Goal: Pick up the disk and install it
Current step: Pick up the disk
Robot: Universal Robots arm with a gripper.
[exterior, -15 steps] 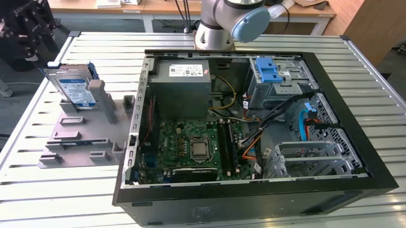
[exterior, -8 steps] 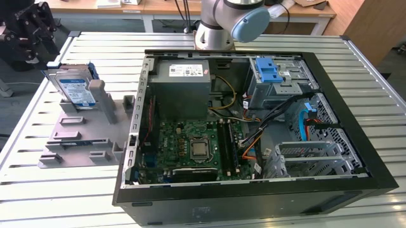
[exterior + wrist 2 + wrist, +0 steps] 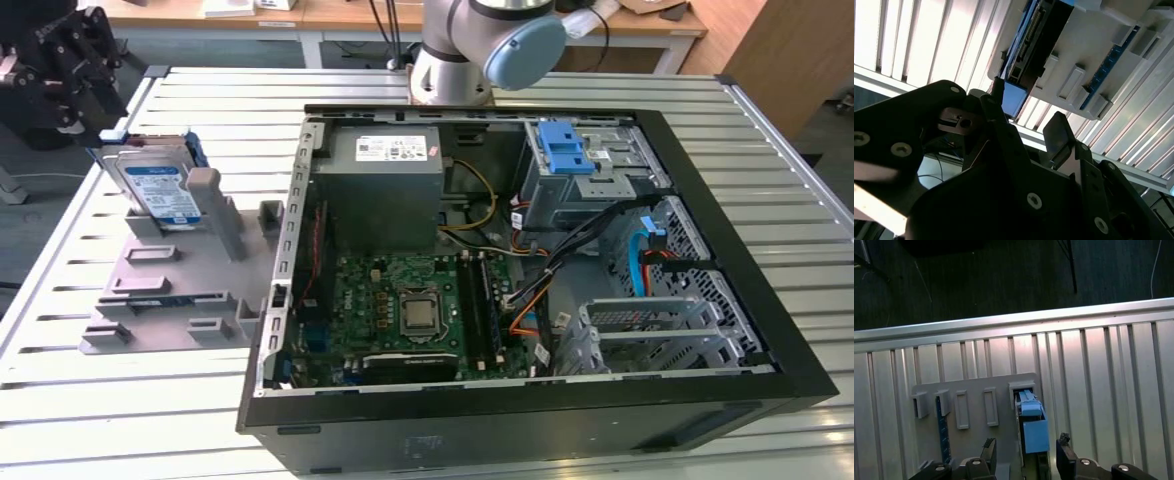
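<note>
While hanging with fingers spread, grips nothing: entry 1, gripper (image 3: 1026, 449), black, two-fingered. Shows its fingertips (image 3: 989, 446) well apart in the first wrist view, with the gap lined up on entry 2.

Entry 2, disk (image 3: 1034, 432): silver hard drive in a blue carrier, not yet lifted. Stands on edge in a slot of entry 3, label face turned toward the exterior camera. Presents its thin edge to the gripper and runs lengthwise straight away down the middle of the gap, so to be pinched across thickness, not length. Sits, in the exterior view, below the gripper and toward that view's right, apart from it. Judged free of contact.

Entry 3, fixture plate (image 3: 174, 285): grey, moulded with several upright holders. Lies flat on entry 4, just beside entry 5.

Entry 4, table (image 3: 80, 400): slatted aluminium top. Carries all else.

Entry 5, computer case (image 3: 534, 425): black tower laid on its side, panel off. Holds a green motherboard (image 3: 400, 310), a grey power-supply box (image 3: 387, 190) and bundled cables.

Entry 6, drive cage (image 3: 607, 180): bare metal, in the far corner of the case on the exterior view's right, topped by a blue latch (image 3: 563, 152). Lies well apart from the disk.

Entry 7, arm base (image 3: 461, 60): stands beyond the case.
</note>
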